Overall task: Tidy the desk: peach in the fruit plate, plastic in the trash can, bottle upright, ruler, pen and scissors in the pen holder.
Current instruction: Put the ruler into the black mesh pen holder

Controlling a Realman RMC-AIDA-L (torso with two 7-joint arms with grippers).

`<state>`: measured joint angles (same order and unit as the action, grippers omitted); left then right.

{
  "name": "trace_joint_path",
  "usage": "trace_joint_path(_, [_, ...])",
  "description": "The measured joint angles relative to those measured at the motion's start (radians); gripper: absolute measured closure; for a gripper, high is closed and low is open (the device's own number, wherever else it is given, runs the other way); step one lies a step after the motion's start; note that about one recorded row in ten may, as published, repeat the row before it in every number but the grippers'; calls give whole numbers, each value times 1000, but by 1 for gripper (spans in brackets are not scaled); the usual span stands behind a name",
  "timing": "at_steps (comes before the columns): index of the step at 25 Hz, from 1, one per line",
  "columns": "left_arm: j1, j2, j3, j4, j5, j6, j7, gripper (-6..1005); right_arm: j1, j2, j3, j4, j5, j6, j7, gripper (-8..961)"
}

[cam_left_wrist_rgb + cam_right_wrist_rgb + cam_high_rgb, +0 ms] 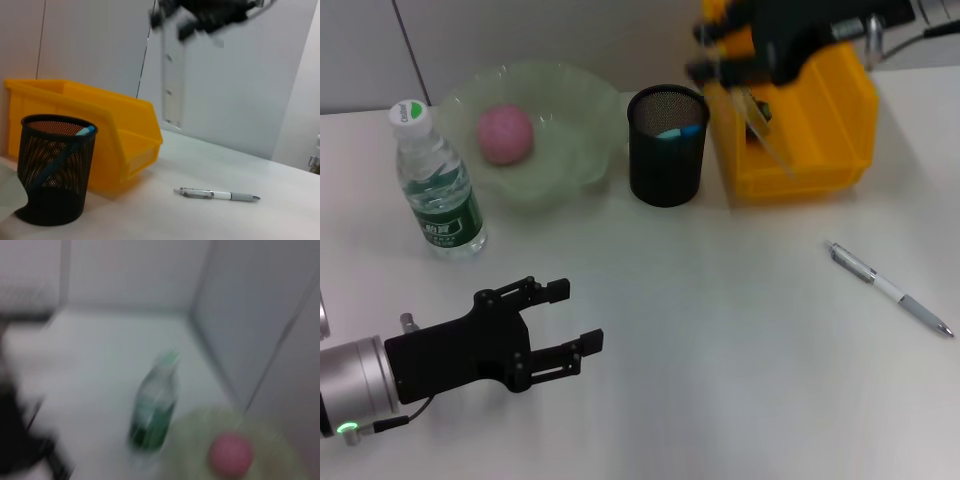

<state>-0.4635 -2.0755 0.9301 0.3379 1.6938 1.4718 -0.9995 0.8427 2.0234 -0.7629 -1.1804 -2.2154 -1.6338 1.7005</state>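
A pale worktop [720,330] is backed by a grey wall. The right hand [740,60] is held above the yellow bin [820,130], something thin seemingly pinched; a miss beside the pen holder [667,145] is risked. The left hand [555,325] is spread near the front edge. The pen [890,288] is left lying toward the right edge.

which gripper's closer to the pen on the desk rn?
Right, likely. The right gripper hangs over the yellow bin, behind the pen. The left gripper, open, sits low near the front-left, across the desk from it.
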Motion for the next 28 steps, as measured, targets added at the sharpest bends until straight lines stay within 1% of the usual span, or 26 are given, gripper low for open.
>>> trace_joint_path(2, [-2,0,5,0,-9,1,0,200,-31,15,1,0,86,88,25,570])
trace_joint_path(5, [-5,1,6,0,-12,2,1,199,-72,47,-13,4,199,232,32,570])
trace_joint_path(6, [-7,2,6,0,-12,3,2,199,-80,54,-23,11,230,271,32,570])
trace_joint_path(7, [-8,2,6,0,-12,3,4,199,-88,57,-38,24,265,310,30,570])
trace_joint_path(8, [-9,2,6,0,-12,3,9,199,-100,57,-85,71,349,397,23,570])
trace_joint_path(9, [-9,3,6,0,-12,3,19,199,-100,57,-85,71,349,397,23,570])
trace_joint_path(12, [-9,4,6,3,-12,3,37,200,-102,55,-132,151,443,514,-1,570])
trace_joint_path(14, [-9,4,6,6,-12,3,43,202,-95,55,-148,199,485,564,-24,570])
trace_joint_path(17, [-10,4,6,10,-12,3,46,203,-91,55,-168,262,552,617,-74,570])
trace_joint_path(18, [-11,4,6,10,-12,2,52,203,-90,56,-175,302,602,635,-114,570])
trace_joint_path(19, [-11,4,6,10,-12,2,52,203,-90,56,-175,302,602,635,-114,570])
trace_joint_path(22, [-12,5,2,7,-13,-2,88,203,-91,56,-174,356,661,641,-167,570])
trace_joint_path(28, [-19,4,3,2,-14,-5,101,203,-90,55,-173,421,674,658,-210,570])
